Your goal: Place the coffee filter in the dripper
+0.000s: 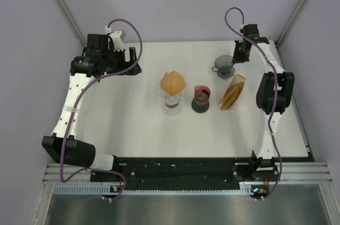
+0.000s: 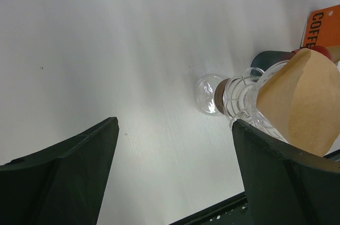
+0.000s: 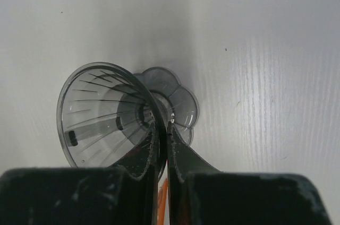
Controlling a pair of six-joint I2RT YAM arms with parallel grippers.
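— Where is the coffee filter (image 2: 300, 103)?
— It caps the glass carafe (image 2: 239, 100), just past the tip of one of the left fingers (image 2: 276, 177). Those stand wide apart, holding nothing.
— And the dripper (image 3: 106, 113)?
— Its wall is pinched between the right fingers (image 3: 175, 148), which are clamped together on its rim, with white desk (image 3: 255, 50) beyond them.

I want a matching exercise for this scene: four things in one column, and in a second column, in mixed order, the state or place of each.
1 left tool
2 right tool
3 grey dripper
4 brown filter

A sits in the clear glass vessel
B open, holding nothing
C shut on the grey dripper's rim
D ribbed, no paper inside

Pairs: 1-B, 2-C, 3-D, 4-A
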